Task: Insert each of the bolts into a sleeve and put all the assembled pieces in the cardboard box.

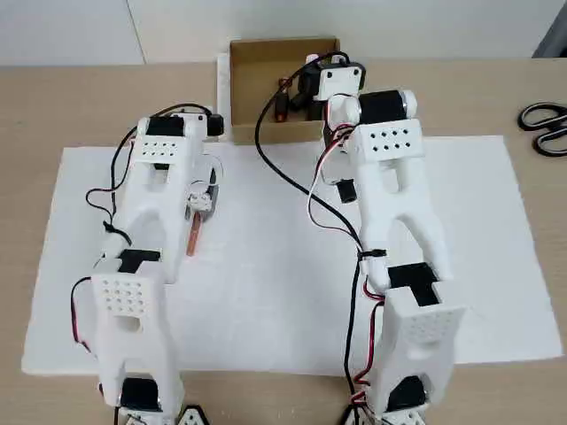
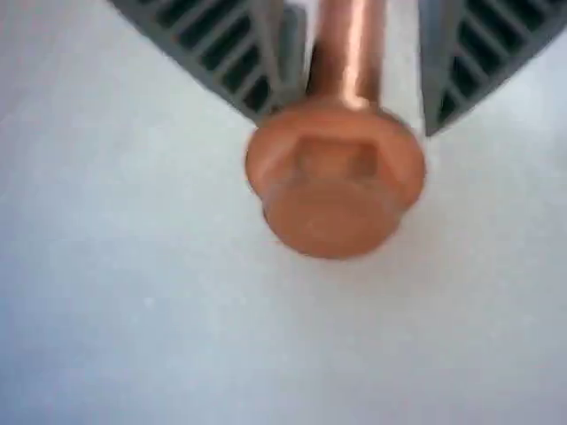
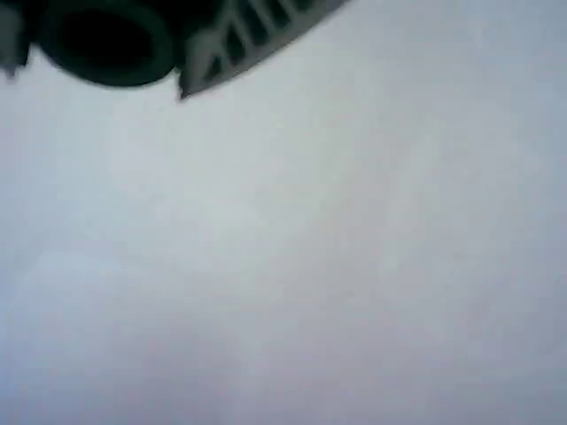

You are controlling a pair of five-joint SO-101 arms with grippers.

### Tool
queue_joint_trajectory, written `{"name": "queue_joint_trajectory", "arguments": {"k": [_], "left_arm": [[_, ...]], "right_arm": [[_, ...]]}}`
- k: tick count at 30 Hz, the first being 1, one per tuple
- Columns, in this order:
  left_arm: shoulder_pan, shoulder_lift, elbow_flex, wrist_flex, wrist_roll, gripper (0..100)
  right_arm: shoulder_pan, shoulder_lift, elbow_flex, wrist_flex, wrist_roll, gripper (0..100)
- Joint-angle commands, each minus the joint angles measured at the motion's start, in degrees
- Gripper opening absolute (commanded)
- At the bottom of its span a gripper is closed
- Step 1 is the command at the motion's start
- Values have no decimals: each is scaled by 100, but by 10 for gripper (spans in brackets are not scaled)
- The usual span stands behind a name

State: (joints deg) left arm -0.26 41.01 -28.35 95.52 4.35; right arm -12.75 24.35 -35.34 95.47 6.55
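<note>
Left tool [image 2: 351, 115], astride one bolt [image 2: 335, 190] (copper-coloured)

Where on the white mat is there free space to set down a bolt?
Bare: the white mat between the two arms, and its right strip near the scissors. Crowded: by the cardboard box, around the right claw, and beside the left claw holding the bolt.

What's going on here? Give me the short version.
Two robot arms are at a white mat. A copper bolt sits in the left gripper, head towards its camera. The right gripper is at the cardboard box, with a black tube by it. Bolt and tube are apart.
</note>
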Motion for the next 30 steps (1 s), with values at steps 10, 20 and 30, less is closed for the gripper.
{"name": "queue_joint_trajectory", "arguments": {"k": [10,20,30], "left_arm": [[79,255,-259,-88,70,7],[290,-1248,-268,211,35,6],[255,-2479,-224,484,79,6]], "right_arm": [[13,-31,-141,-31,53,3],[4,-215,-290,31,79,3],[-84,-2536,-132,92,79,3]]}}
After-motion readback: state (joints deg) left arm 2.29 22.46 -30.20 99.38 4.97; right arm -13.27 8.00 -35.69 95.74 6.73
